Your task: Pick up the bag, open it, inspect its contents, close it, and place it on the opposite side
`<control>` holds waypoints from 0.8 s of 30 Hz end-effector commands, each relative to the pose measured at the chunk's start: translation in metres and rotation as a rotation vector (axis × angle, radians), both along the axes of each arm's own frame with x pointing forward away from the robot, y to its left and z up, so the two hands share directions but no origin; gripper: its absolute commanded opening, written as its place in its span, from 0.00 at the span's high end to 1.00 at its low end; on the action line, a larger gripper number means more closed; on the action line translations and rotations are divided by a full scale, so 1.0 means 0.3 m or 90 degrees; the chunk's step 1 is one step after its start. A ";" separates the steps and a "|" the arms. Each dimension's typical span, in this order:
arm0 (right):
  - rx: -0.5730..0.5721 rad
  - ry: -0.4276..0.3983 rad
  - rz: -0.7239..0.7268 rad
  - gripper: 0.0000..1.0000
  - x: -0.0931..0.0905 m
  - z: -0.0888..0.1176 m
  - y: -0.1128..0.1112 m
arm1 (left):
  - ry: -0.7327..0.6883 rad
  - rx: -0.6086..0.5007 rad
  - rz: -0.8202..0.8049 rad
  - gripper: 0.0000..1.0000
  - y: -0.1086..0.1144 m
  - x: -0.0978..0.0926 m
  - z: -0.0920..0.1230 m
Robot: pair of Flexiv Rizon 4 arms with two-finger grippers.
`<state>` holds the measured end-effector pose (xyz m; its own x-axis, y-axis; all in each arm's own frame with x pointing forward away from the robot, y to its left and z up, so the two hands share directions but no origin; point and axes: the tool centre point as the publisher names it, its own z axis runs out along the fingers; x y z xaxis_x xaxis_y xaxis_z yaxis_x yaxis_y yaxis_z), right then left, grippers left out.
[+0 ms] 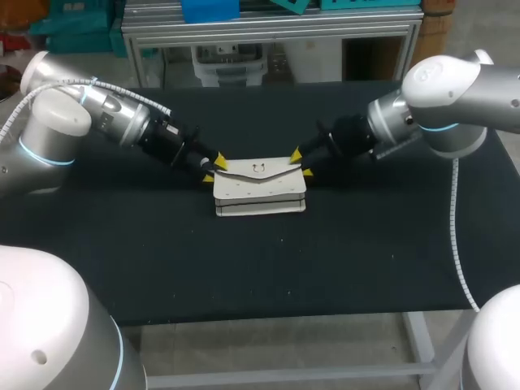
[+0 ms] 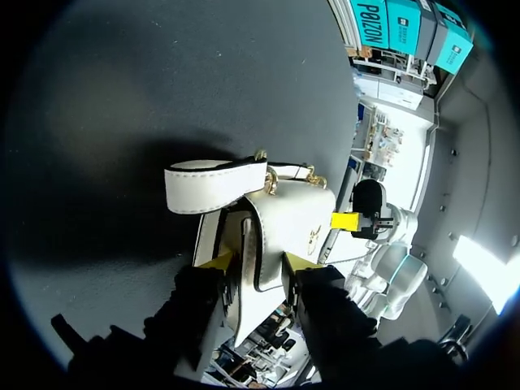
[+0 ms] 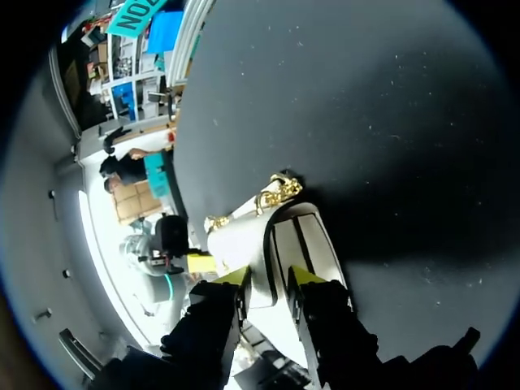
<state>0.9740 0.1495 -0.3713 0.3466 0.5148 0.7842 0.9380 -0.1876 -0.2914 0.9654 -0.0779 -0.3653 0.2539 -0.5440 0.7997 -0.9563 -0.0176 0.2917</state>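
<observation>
White leather flap bag [image 1: 260, 188] is being pinched at both ends, left tool [image 1: 214, 169] and right tool [image 1: 301, 162] each clamping one, mid black bench [image 1: 260, 268]. Its flap is lying shut; opening and inspecting are likely done, placing still waiting.

A white bag [image 1: 260, 188] lies near the middle of the black desk [image 1: 260, 268], its flap on top with a small ring clasp at the centre. The left arm [image 1: 97, 114] comes in low from the left. Its end effector [image 1: 214, 169] takes the bag's left end between its two yellow tips. The right arm [image 1: 439, 106] mirrors it, and its end effector [image 1: 301, 162] clasps the right end in the same way.
</observation>
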 end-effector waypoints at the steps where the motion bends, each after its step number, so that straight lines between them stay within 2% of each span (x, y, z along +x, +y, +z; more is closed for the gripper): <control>1: 0.011 -0.013 0.015 1.00 0.007 -0.010 0.013 | 0.002 -0.002 -0.022 0.70 -0.034 0.027 -0.025; 2: 0.006 -0.020 0.021 1.00 0.005 -0.010 0.016 | 0.000 0.002 -0.024 0.80 -0.043 0.023 -0.029; 3: 0.006 -0.025 0.022 1.00 0.004 -0.011 0.017 | -0.004 0.004 -0.023 0.85 -0.047 0.022 -0.031; 4: 0.006 -0.033 0.026 1.00 0.005 -0.012 0.016 | -0.010 0.001 -0.025 1.00 -0.048 0.020 -0.033; 7: 0.005 -0.053 0.029 1.00 0.001 -0.016 0.007 | -0.028 -0.001 -0.013 1.00 -0.042 0.012 -0.033; 8: 0.004 -0.059 0.028 0.97 -0.001 -0.017 0.003 | -0.034 -0.001 -0.008 1.00 -0.039 0.012 -0.032; 10: 0.002 -0.070 0.026 0.75 -0.005 -0.020 -0.005 | -0.040 -0.002 -0.005 1.00 -0.035 0.009 -0.030; 11: 0.004 -0.078 0.023 0.62 -0.007 -0.022 -0.009 | -0.042 -0.003 -0.004 0.84 -0.031 0.008 -0.029; 12: 0.004 -0.080 0.022 0.52 -0.008 -0.024 -0.014 | -0.046 -0.003 0.001 0.62 -0.028 0.006 -0.029; 14: 0.008 -0.085 0.015 0.28 -0.010 -0.028 -0.021 | -0.050 -0.014 0.004 0.42 -0.018 0.001 -0.027; 15: 0.008 -0.087 0.014 0.09 -0.011 -0.028 -0.024 | -0.053 -0.016 0.010 0.44 -0.014 -0.001 -0.024; 17: 0.010 -0.094 0.011 0.05 -0.011 -0.028 -0.028 | -0.061 -0.023 0.008 0.51 -0.009 -0.006 -0.019; 19: 0.012 -0.098 0.010 0.07 -0.010 -0.023 -0.029 | -0.072 -0.023 0.006 0.56 -0.012 -0.013 -0.014; 24: 0.016 -0.110 0.010 0.15 -0.003 -0.005 -0.029 | -0.089 -0.017 0.008 0.57 -0.019 -0.027 0.004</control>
